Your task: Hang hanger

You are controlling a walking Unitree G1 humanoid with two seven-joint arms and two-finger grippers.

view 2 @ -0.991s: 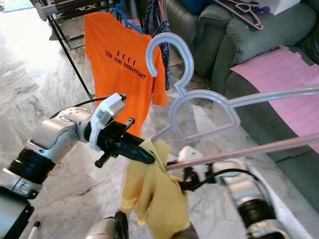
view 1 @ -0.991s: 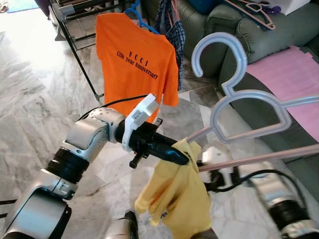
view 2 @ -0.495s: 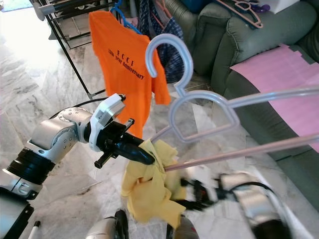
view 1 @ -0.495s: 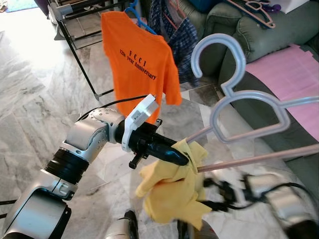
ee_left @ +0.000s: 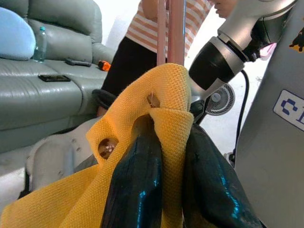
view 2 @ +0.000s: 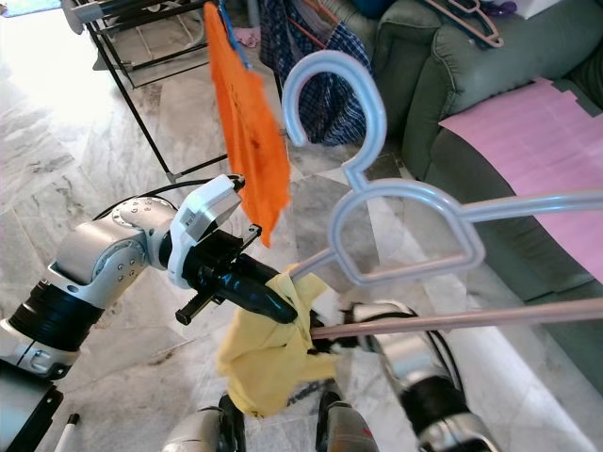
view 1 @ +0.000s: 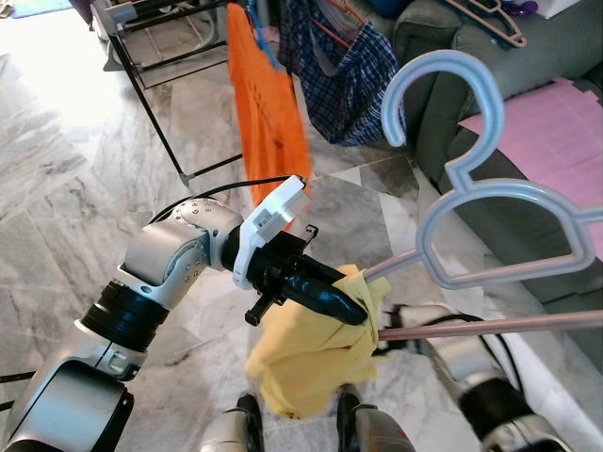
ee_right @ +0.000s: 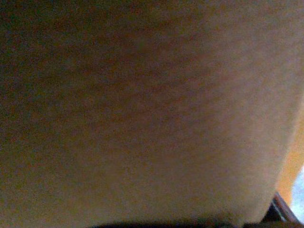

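Your left gripper [view 1: 350, 306] is clamping the yellow shirt [view 1: 316, 363] together with the hanger [view 1: 490, 325] it is draped on, its fingers [ee_left: 137, 180] pinching a fold of cloth; the hanger's pale blue top [view 1: 490, 212] is riding up beside it, hook in the air; your right gripper [view 2: 330, 325] is sitting under the shirt, and you cannot tell how its fingers stand. The rack [view 1: 155, 66] with the orange shirt [view 1: 273, 108] and checked garment [view 1: 353, 80] is standing well apart across the marble floor [view 1: 57, 188], beside the sofa [view 1: 528, 94]; so I judge the hanging is not yet done: you are still working the shirt onto the hanger, with the carrying and hooking left.
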